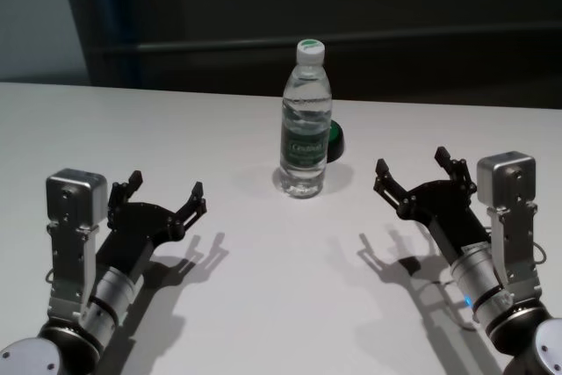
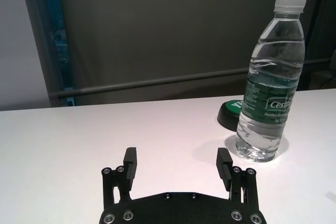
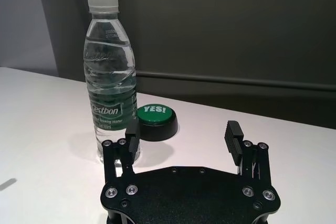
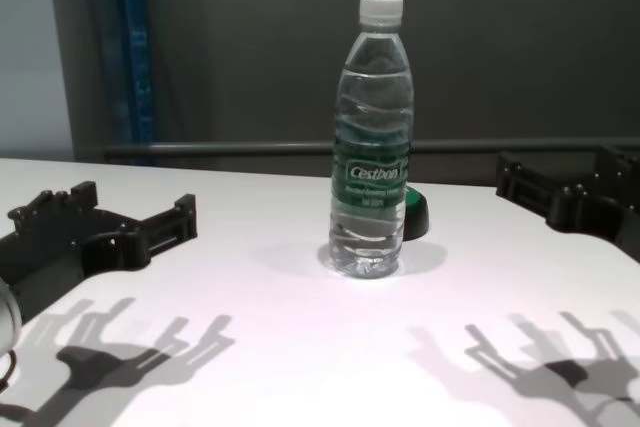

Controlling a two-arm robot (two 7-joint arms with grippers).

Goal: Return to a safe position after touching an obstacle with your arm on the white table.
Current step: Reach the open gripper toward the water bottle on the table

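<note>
The obstacle, a tall clear water bottle [image 1: 306,120] with a white cap and dark green label, stands upright near the middle of the white table [image 1: 263,305]. It also shows in the left wrist view [image 2: 270,82], the right wrist view [image 3: 111,77] and the chest view [image 4: 372,147]. My left gripper [image 1: 165,192] is open and empty, held above the table at the left, well apart from the bottle. My right gripper [image 1: 416,169] is open and empty at the right, also apart from the bottle. Both grippers show in their wrist views, the left [image 2: 178,163] and the right [image 3: 184,135].
A low black puck with a green "YES!" top [image 3: 155,120] sits just behind the bottle, also seen in the head view [image 1: 335,140]. A dark wall with a horizontal rail [image 4: 250,149] runs behind the table's far edge.
</note>
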